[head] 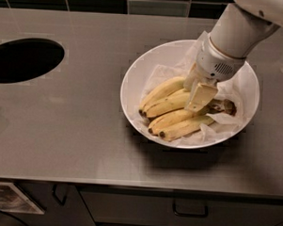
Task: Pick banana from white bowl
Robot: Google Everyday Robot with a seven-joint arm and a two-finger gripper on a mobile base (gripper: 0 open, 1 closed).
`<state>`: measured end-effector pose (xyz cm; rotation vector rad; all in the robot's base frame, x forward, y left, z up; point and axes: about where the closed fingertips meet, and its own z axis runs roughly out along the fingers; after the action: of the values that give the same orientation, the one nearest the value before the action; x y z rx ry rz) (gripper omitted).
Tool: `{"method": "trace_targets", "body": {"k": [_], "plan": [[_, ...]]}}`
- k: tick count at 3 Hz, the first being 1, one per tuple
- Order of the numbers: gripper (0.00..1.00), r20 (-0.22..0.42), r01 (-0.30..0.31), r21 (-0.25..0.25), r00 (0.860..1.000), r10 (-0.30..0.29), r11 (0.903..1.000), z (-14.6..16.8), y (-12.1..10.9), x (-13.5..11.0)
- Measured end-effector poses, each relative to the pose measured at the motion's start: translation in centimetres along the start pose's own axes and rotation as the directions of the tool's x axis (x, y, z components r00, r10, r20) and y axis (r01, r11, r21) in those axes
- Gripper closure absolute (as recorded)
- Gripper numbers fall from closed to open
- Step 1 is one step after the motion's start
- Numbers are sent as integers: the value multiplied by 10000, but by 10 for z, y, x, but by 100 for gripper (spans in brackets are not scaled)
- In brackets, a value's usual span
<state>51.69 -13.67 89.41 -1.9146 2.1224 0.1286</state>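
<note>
The banana (188, 127) lies in the upper part of the bunch in the white bowl (133, 81), right of centre. My gripper (199, 95) rests on the bananas; I cannot tell whether it grips anything.

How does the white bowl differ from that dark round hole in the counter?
The white bowl sits right, bright, raised, holding bananas on paper; the hole lies left, dark, sunk into the counter. The gripper is down among the bananas in the bowl, far from the hole. Both are round.
</note>
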Motion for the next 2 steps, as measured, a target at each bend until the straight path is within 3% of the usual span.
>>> {"method": "trace_targets", "body": {"k": [2], "plan": [[96, -68, 180, -233, 9998, -182, 9996, 6, 2, -2]]}}
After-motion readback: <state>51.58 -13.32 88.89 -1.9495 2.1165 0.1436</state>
